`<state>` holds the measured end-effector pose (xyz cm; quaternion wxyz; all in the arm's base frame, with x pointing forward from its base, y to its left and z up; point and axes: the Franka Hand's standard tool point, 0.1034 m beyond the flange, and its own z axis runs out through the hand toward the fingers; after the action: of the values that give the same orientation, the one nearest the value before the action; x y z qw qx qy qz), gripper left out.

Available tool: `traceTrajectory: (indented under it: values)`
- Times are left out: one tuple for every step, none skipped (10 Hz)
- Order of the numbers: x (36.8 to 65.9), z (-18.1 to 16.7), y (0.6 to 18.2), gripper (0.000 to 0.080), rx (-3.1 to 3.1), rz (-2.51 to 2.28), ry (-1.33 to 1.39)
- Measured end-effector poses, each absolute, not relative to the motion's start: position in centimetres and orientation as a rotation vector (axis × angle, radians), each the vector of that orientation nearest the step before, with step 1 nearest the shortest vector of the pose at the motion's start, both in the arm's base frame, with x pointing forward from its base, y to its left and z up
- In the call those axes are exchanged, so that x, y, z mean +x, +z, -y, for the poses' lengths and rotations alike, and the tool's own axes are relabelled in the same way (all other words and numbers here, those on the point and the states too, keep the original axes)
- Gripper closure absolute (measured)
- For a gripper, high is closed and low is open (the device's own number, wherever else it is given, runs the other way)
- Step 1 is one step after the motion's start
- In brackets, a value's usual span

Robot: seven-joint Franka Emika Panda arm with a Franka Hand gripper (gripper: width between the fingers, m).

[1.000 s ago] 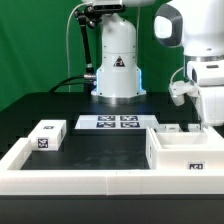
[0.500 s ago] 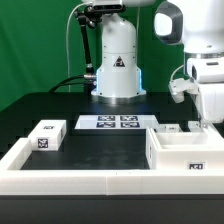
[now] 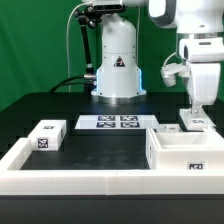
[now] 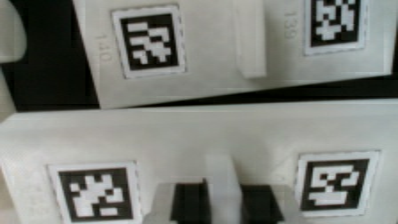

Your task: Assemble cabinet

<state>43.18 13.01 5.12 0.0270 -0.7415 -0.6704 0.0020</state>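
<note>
Cabinet sits on the surface at the exterior view's right; claw hangs low just behind it over a tagged part; fingers nearly together, gripping it; probably the pickup step; next calls for carrying the part to the cabinet.

White cabinet at the exterior view's right, claw at its far edge, marker board mid-table
</note>
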Motion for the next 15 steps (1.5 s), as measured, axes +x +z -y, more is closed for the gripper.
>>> traceTrajectory:
  values:
    - [43.3,-12.4,4.9,0.0731,-2.284,2.074,0.005]
    - [43.4,-12.1,5.0,0.0731,-2.293,2.066,0.002]
    - [43.6,-11.9,5.0,0.0731,-2.298,2.062,-0.001]
    - [43.6,-11.9,5.0,0.0731,-2.3,2.06,0.0]
    - [43.6,-11.9,5.0,0.0731,-2.3,2.06,0.0]
    - [43.6,-11.9,5.0,0.0731,-2.3,2.059,0.001]
    - [43.9,-11.8,5.2,0.0731,-2.303,2.059,-0.001]
    - [44.1,-11.6,5.6,0.0731,-2.311,2.059,-0.008]
    - [44.3,-11.5,5.8,0.0731,-2.314,2.059,-0.009]
    - [44.4,-11.4,6.0,0.0731,-2.318,2.058,-0.013]
    - [44.6,-11.3,6.1,0.0731,-2.323,2.056,-0.017]
    - [44.8,-11.2,6.2,0.0731,-2.328,2.052,-0.021]
    - [44.7,-11.2,6.1,0.0731,-2.326,2.051,-0.018]
    - [44.6,-11.2,6.0,0.0731,-2.326,2.05,-0.017]
    - [44.7,-11.2,5.9,0.0731,-2.325,2.051,-0.019]
